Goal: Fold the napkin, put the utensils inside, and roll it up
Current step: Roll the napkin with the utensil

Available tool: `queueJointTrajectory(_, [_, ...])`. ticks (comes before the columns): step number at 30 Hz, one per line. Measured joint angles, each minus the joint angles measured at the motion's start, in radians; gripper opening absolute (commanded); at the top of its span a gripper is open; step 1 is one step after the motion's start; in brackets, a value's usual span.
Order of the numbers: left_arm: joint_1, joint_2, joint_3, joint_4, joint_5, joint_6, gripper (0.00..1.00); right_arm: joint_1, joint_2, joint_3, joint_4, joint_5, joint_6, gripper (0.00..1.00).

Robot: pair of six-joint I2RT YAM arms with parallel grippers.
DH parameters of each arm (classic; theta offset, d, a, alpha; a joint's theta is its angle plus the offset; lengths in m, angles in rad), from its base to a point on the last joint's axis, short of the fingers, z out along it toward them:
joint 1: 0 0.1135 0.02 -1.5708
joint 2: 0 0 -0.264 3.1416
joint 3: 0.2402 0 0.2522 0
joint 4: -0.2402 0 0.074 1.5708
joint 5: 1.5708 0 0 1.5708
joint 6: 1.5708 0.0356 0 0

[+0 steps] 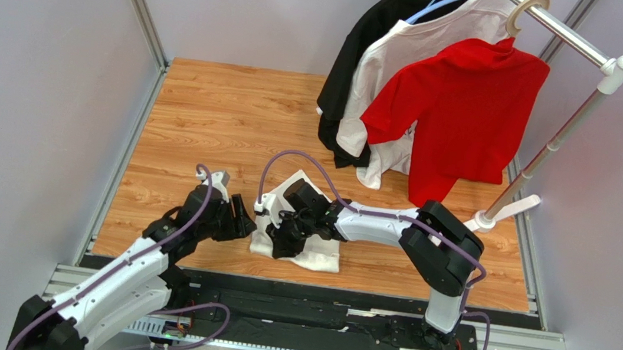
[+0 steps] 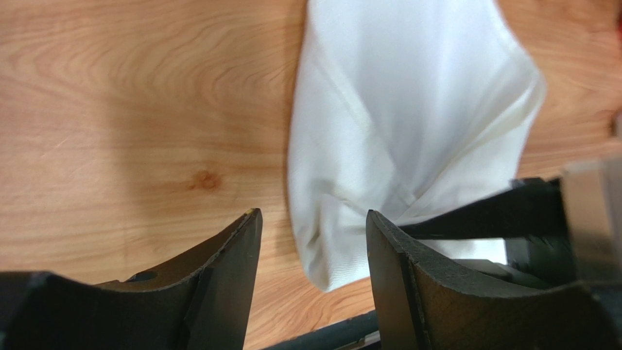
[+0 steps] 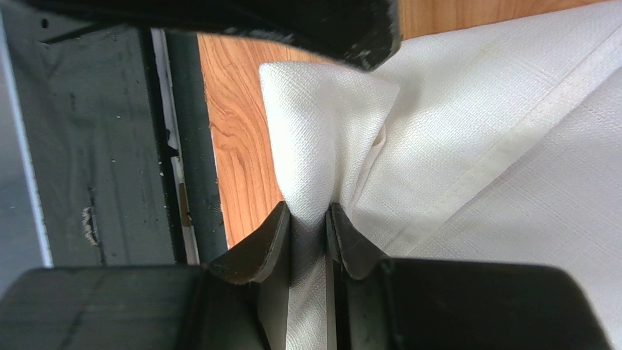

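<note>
White and thin, the napkin (image 1: 319, 254) lies rumpled and partly folded on the wooden bench (image 1: 206, 117), close to its near edge and about midway along it, between the two arms. The right gripper (image 1: 284, 241) reaches in from the right side with its jaws drawn almost together, pinching a raised fold of the napkin. In the right wrist view the fabric rises in a tented peak out of the narrow slot between the fingers (image 3: 274, 237), and a stitched hem runs diagonally across the layer beside it. The left gripper (image 1: 244, 218) sits just beside the napkin's left edge, its jaws standing wide with nothing between them. From its wrist camera the two dark fingers (image 2: 233, 255) frame a rounded corner of the napkin lying on the wood, and overlapping layers cross in a V further up. At the far right corner of the bench stands a clothes rack (image 1: 573, 38) carrying a black shirt (image 1: 355, 64), a white shirt (image 1: 409, 62) and a red shirt (image 1: 465, 114).
</note>
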Motion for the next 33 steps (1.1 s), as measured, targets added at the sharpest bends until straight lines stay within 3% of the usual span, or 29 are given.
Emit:
queueJointTrajectory(14, [0.000, -0.161, -0.238, 0.407, 0.234, 0.058, 0.61, -0.129, 0.134, 0.115, -0.094, -0.300, 0.055, 0.00])
queueJointTrajectory(33, [-0.040, 0.006, -0.277, 0.551, 0.255, 0.061, 0.57, -0.235, 0.301, 0.244, -0.234, -0.578, 0.079, 0.00])
